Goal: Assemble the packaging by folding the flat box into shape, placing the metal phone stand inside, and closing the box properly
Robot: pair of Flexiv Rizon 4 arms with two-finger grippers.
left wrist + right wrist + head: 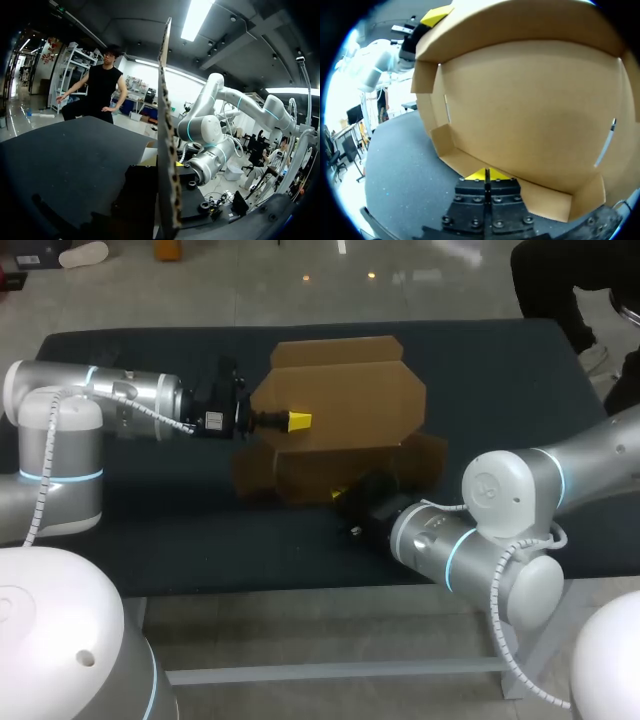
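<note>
Box [166,150] folding is ongoing: my left gripper [298,421] is clamping a panel, my right gripper [486,174], fingers pressed together empty, is bracing the wall; tucking flaps likely comes next.

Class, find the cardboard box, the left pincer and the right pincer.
cardboard box [345,400]: head view, middle of raised panel.
left pincer [297,421]: head view, yellow tip on the panel.
right pincer [485,174]: right wrist view, between its yellow tips.

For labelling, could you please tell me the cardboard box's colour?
Brown cardboard box; best in head view.
</note>
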